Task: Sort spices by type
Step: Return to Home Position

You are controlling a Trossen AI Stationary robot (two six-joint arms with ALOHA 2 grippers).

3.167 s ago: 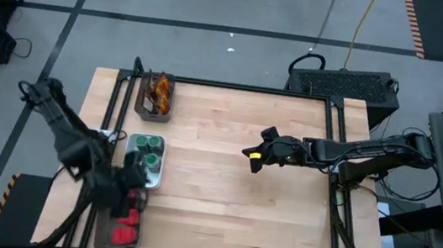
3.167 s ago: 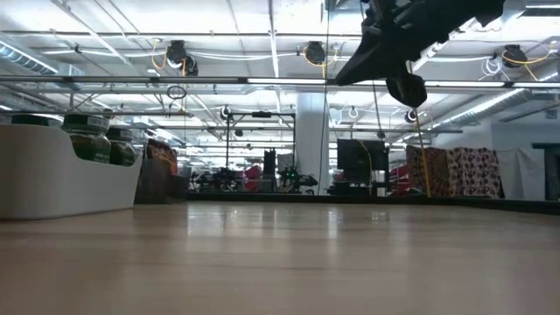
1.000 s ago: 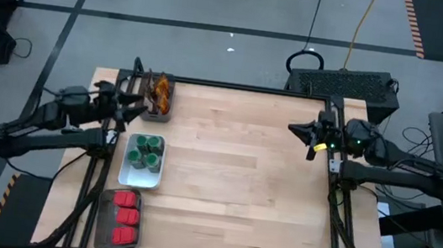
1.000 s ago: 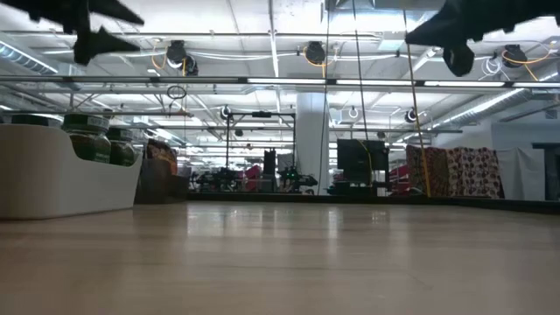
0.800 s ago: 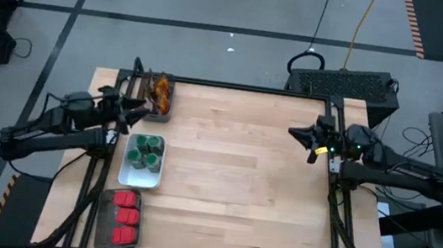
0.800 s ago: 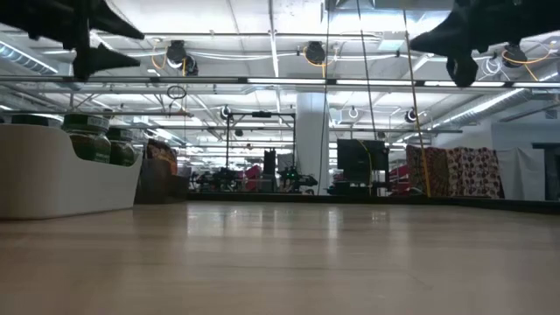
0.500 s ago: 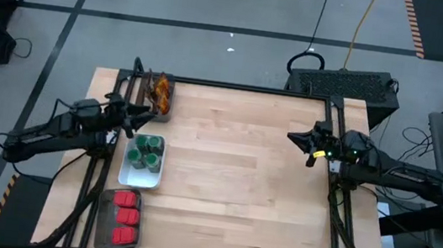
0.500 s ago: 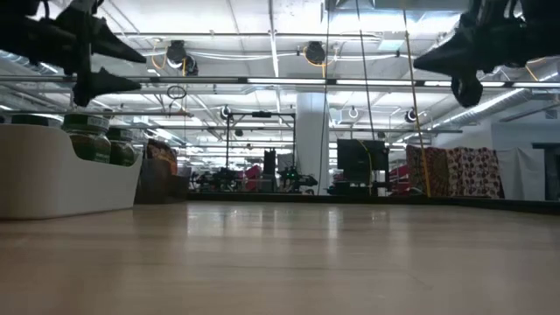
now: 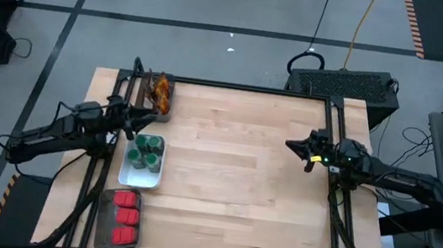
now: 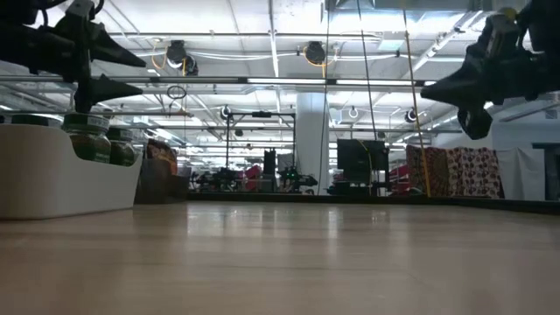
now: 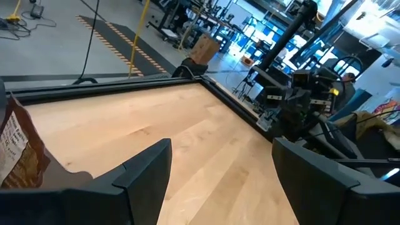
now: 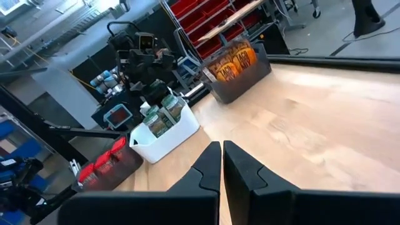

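Along the left edge of the table (image 9: 231, 184), your spices sit sorted: brown-orange sachets (image 9: 160, 93) in the far dark bin (image 9: 142, 97), green-lidded jars (image 9: 145, 153) in the middle white tray (image 9: 141, 178), and red packets (image 9: 124, 216) in the near dark tray (image 9: 101, 228). Your left gripper (image 9: 139, 117) hovers with fingers spread wide, above the gap between sachets and jars. Your right gripper (image 9: 293, 144), fingers pressed together and empty, hangs by the right edge.

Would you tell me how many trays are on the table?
3, in a column by the table's left edge in the high view: top tray holding sachets, middle white tray holding jars, bottom tray holding red packets. None seems hidden.
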